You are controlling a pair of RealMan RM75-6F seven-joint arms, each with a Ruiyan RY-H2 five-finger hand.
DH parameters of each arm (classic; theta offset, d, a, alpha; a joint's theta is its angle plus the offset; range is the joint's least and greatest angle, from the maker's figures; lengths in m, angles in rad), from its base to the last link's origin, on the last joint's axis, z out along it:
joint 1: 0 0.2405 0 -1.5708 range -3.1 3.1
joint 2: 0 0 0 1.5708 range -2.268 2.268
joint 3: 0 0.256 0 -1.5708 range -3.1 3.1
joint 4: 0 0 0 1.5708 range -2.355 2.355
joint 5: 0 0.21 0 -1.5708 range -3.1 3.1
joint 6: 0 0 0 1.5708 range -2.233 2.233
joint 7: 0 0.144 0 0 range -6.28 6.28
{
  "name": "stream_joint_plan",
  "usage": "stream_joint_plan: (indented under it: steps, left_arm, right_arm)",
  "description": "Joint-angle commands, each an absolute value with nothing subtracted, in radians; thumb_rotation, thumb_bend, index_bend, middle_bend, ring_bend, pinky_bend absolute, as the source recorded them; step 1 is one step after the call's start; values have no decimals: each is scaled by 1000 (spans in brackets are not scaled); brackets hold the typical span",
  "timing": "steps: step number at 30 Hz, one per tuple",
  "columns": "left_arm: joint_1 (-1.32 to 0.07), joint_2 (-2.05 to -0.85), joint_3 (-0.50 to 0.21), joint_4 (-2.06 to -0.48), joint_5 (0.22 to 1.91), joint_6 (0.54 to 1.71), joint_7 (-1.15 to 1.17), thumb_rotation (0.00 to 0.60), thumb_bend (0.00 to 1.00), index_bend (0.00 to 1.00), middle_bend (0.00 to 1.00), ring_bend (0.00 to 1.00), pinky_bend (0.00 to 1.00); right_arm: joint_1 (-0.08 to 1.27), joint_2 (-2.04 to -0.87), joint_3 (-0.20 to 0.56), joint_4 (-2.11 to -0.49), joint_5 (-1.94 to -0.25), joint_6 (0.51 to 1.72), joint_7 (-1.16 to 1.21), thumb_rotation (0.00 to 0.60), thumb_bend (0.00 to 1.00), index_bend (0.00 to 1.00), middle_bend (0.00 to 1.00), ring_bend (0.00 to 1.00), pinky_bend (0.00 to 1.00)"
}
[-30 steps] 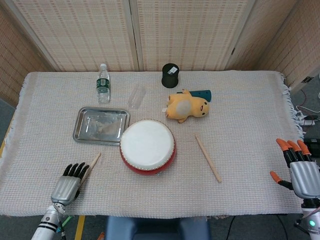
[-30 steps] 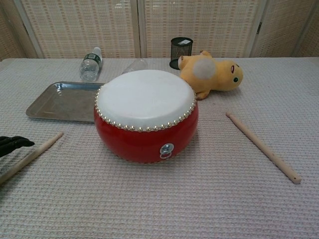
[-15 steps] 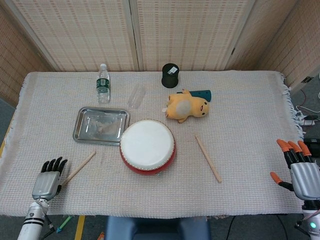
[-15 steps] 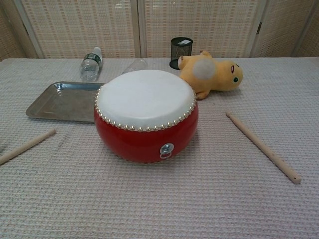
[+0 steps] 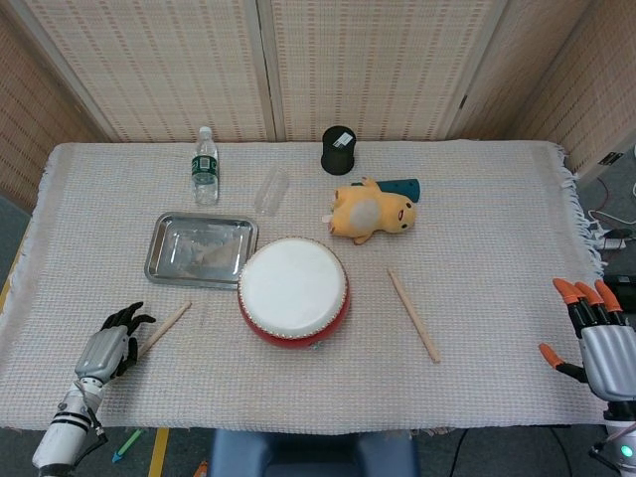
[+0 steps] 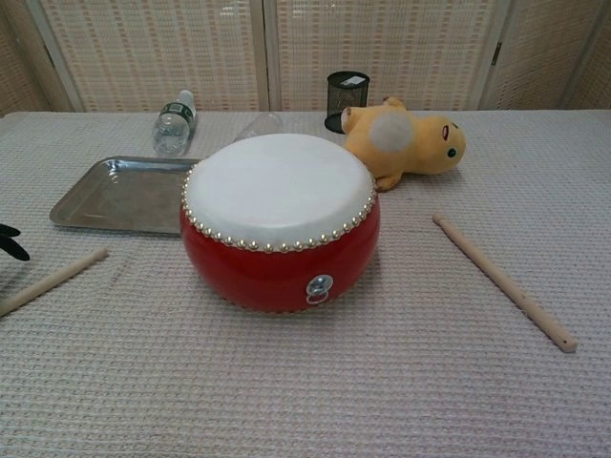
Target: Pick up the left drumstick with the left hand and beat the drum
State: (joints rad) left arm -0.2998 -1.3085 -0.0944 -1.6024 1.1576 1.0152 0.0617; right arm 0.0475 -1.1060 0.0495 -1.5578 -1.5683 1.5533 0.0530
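Left drumstick (image 5: 165,328) lies flat on the surface, left of the drum (image 5: 293,290), long axis diagonal: far tip toward the tray (image 5: 162,232), near end toward the left hand (image 5: 109,345). Hand sits at that near end, fingers partly curled; contact with the stick cannot be resolved from the head view. Left hand is clearly the nearer one; right hand (image 5: 596,333) idles open, well apart at the far right edge. Chest view cuts off the stick's near end at the frame edge and shows only dark fingertips (image 6: 10,241), so the grasp region is hidden there.
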Motion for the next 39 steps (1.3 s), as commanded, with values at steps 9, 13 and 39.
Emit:
stream_joint_plan:
  steps: [9,13,39]
  left_arm:
    - [-344,-1348,-84,-1591,1044,985,184,600,828,294,38,0,1]
    - [-351,-1353,-68,-1594,1056,993,216,600,827,307,40,0,1]
    - [-348,-1442,-72,-1640,1024,1144,448,600,372,287,31,0,2]
  right_arm:
    - [39,-1106,47,-1549,-1567,1561,66,600,210,0,120,0,1]
    - [41,-1108,46,-1547,-1567,1555,70,600,211,0,120,0,1]
    - [41,-1102,47,-1547,-1565,1549,76,600,210,0,120,0,1]
